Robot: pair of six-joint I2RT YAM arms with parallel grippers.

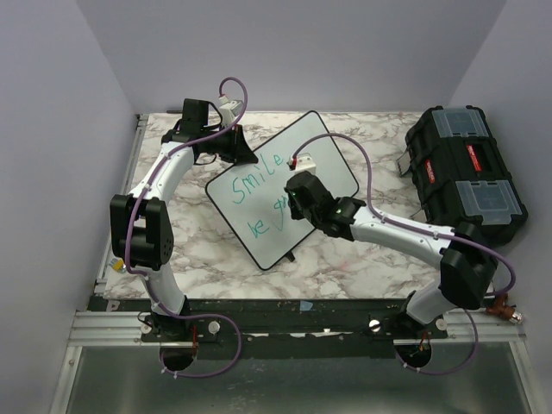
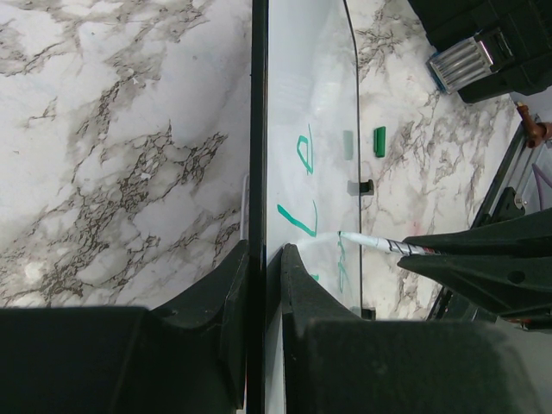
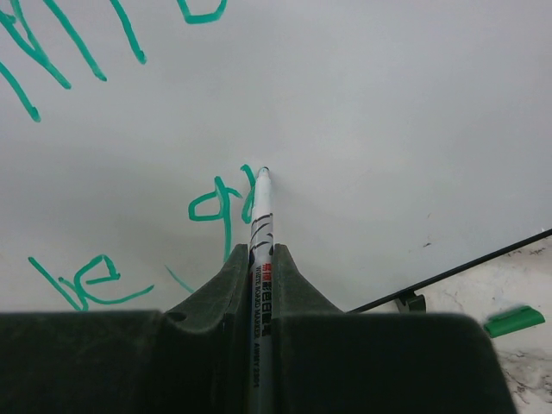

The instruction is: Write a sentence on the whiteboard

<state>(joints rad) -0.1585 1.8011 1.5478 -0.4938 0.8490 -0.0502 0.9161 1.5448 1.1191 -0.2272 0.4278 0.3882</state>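
The whiteboard (image 1: 326, 148) lies tilted on the marble table, also showing in the left wrist view (image 2: 310, 86) and the right wrist view (image 3: 388, 129). The sentence (image 1: 256, 179) in green reads "Smile" above "be g" (image 3: 211, 207). My left gripper (image 1: 244, 152) is shut on the board's far left edge, one finger on each side of the frame (image 2: 263, 250). My right gripper (image 1: 297, 203) is shut on a white marker (image 3: 260, 216). The marker's tip touches the board just right of the "g". The marker also shows in the left wrist view (image 2: 379, 244).
A black toolbox (image 1: 466, 177) with clear lid compartments stands at the right side of the table (image 2: 483, 43). A green marker cap (image 3: 513, 322) lies on the marble just off the board's edge (image 2: 379, 141). Purple walls enclose the table (image 1: 216, 259).
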